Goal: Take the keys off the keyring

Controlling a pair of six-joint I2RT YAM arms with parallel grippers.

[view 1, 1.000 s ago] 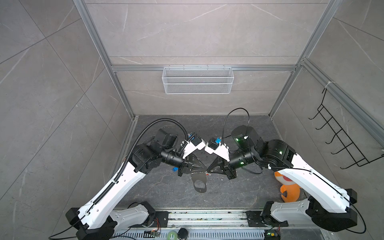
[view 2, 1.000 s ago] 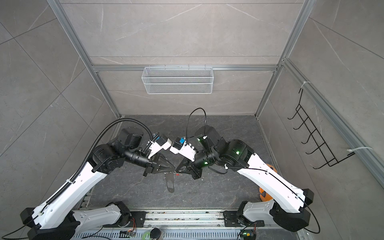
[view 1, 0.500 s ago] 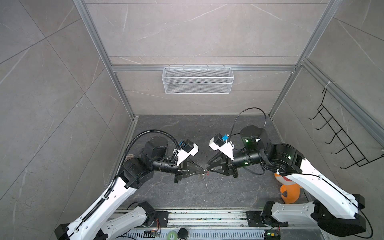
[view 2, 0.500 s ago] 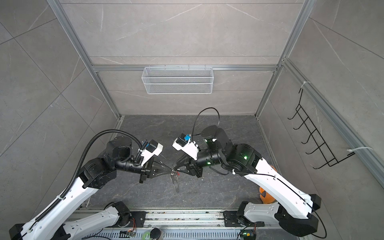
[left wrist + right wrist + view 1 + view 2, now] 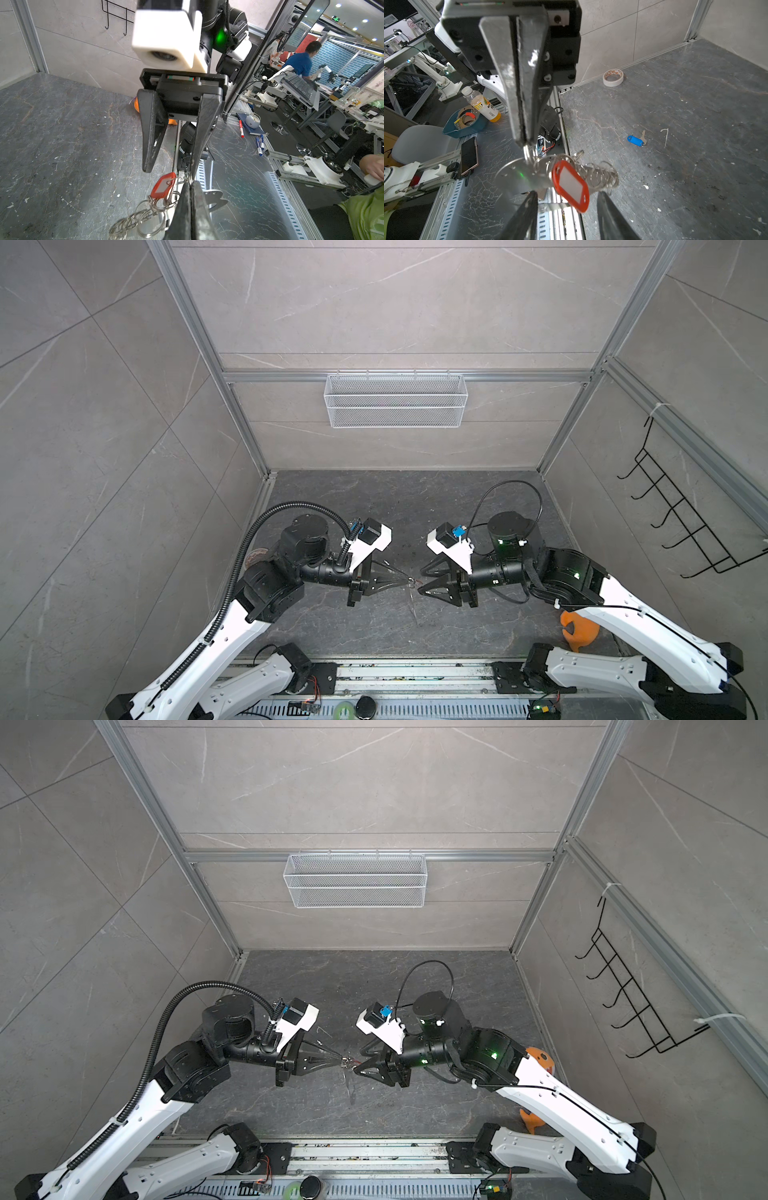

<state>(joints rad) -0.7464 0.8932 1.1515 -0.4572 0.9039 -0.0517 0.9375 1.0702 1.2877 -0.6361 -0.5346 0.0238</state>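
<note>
Hanging from the left pincer [image 5: 190, 184], whose jaws are clamped on one of its rings, the keyring [image 5: 145, 209] carries the red key [image 5: 571, 185]. The right pincer [image 5: 420, 583] faces it, jaws apart, tips just beside that key. The blue key [image 5: 635, 140] lies on the desk [image 5: 695, 145], well apart from both pincers.

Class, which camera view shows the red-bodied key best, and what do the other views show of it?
The right wrist view: the red key faces the camera, close and whole. The left wrist view shows it smaller and aslant. In both top views it is only a red speck.
</note>
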